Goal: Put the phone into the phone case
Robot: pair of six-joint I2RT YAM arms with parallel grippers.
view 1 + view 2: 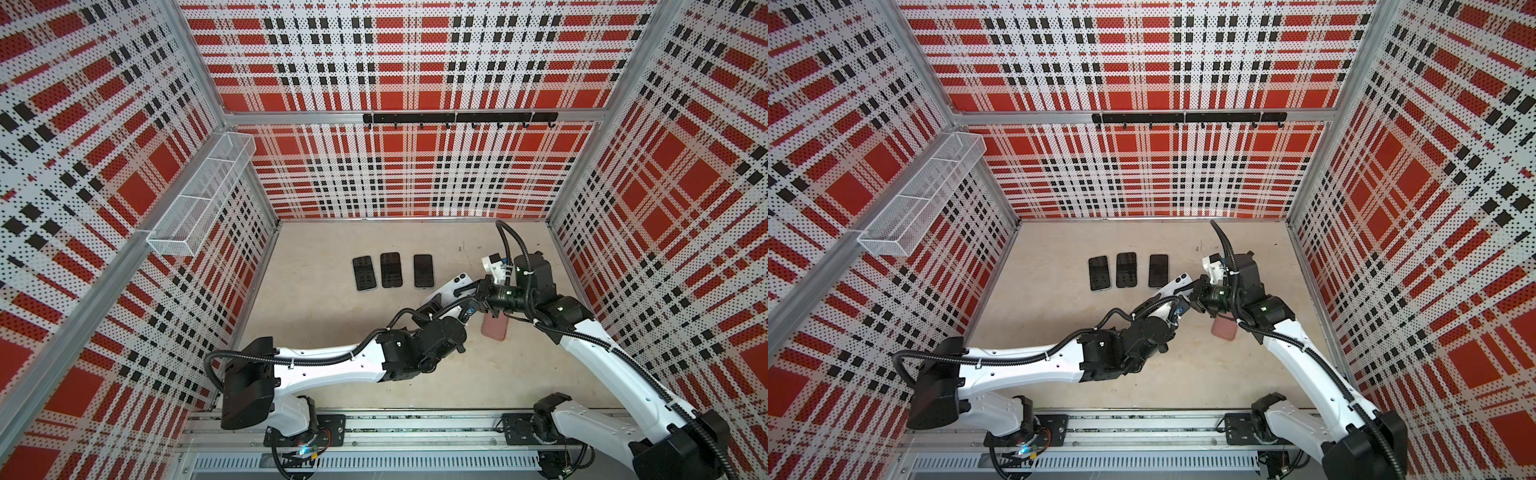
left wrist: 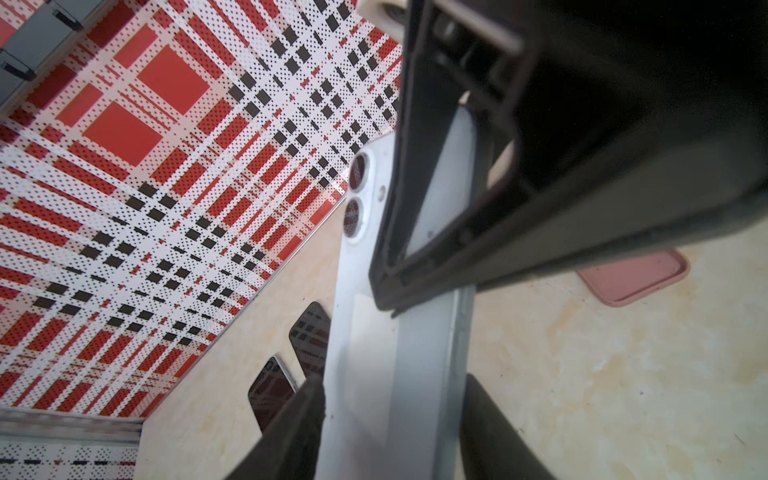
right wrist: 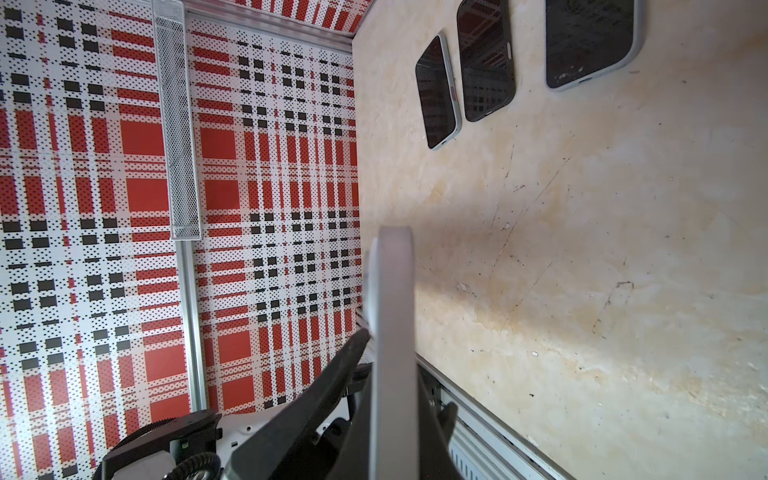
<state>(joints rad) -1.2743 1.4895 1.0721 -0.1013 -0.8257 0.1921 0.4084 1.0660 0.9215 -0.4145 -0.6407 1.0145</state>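
Above the right half of the desk [image 1: 457, 386], lifted clear of its surface, the two arms meet at one white phone [image 1: 451, 286]. The right tool [image 1: 471, 291] is clamped on the end that carries the lenses. In the right wrist view the thin edge of the phone stands between its jaws. The left tool [image 2: 392, 380] is at the opposite end with its jaws beside the two long edges of the phone, but I cannot tell whether they press on it.

To me this looks like a hand-over. To do it well, the left tool should close squarely on both long edges before the right tool lets go. A grip on one corner alone could let the phone swing. The back face is turned upward, so I judge that the phone must be turned over before it goes down.

Three dark phones [image 1: 391, 270] lie in a row toward the far edge of the desk, well apart from the work. The pink phone case [image 1: 494, 328] lies flat on the desk toward the right edge, partly hidden under the right arm. It seems to be hollow side up.

In both top views the long axis of the phone runs diagonally, and the end with the two lenses [image 2: 357, 195] points to the far right corner of the desk.
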